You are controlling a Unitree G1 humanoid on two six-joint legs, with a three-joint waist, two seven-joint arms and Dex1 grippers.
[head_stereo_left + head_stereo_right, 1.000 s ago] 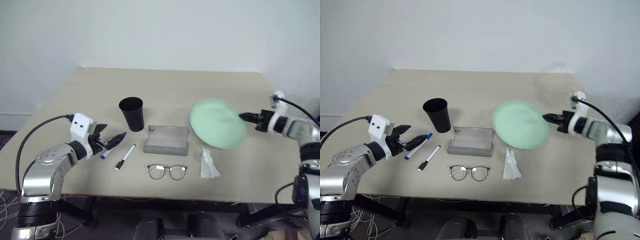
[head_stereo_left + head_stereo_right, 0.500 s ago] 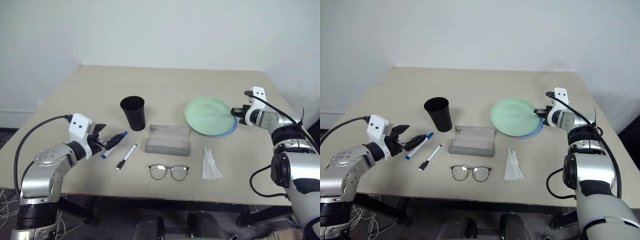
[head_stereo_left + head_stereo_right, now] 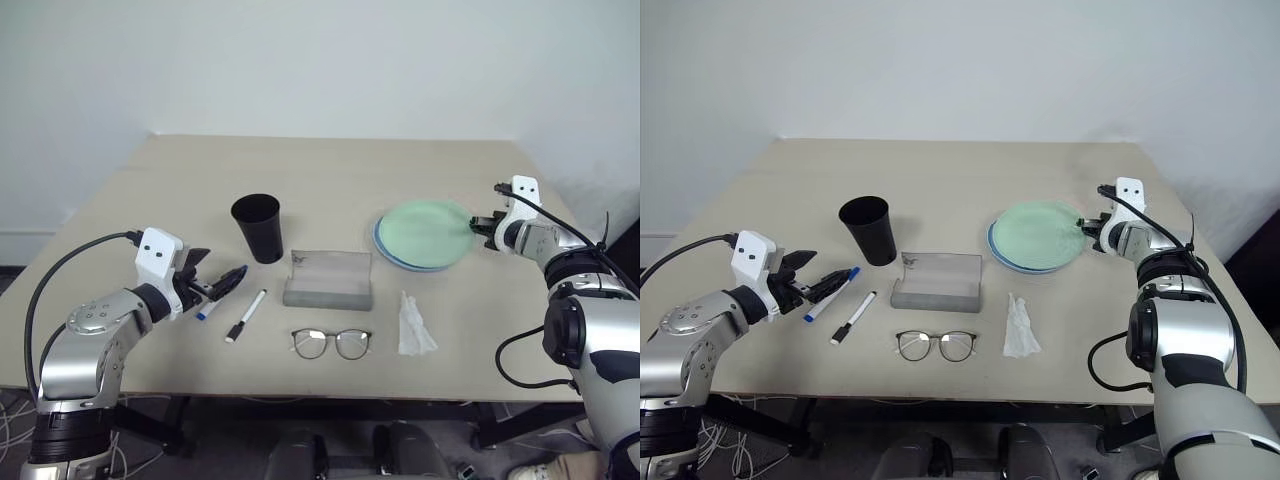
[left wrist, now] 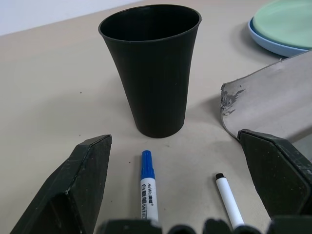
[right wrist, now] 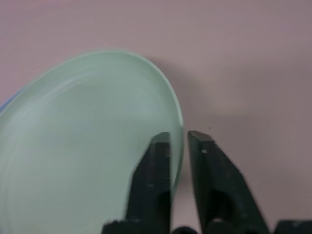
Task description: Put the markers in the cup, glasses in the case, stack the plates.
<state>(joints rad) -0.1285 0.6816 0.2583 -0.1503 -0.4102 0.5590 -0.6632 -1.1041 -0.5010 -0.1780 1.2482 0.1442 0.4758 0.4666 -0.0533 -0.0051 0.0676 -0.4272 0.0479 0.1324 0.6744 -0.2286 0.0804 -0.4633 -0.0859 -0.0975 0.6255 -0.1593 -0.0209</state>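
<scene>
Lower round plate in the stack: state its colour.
Light blue lower plate, clearest in the left wrist view.

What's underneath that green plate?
A light blue plate lies under the green plate. Just its rim shows along one side; the rest is covered, so whatever else is between them cannot be seen.

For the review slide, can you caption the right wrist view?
Right gripper fingers straddling the mint green plate rim, blue plate edge peeking beneath.

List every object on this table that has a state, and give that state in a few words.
Cup: upright, empty.
Case: lid open.
Glasses: folded, outside the case.
Green plate: on the blue plate.
Blue-capped marker: capped, lying flat.
Black-capped marker: lying flat.
Left gripper: open.
</scene>
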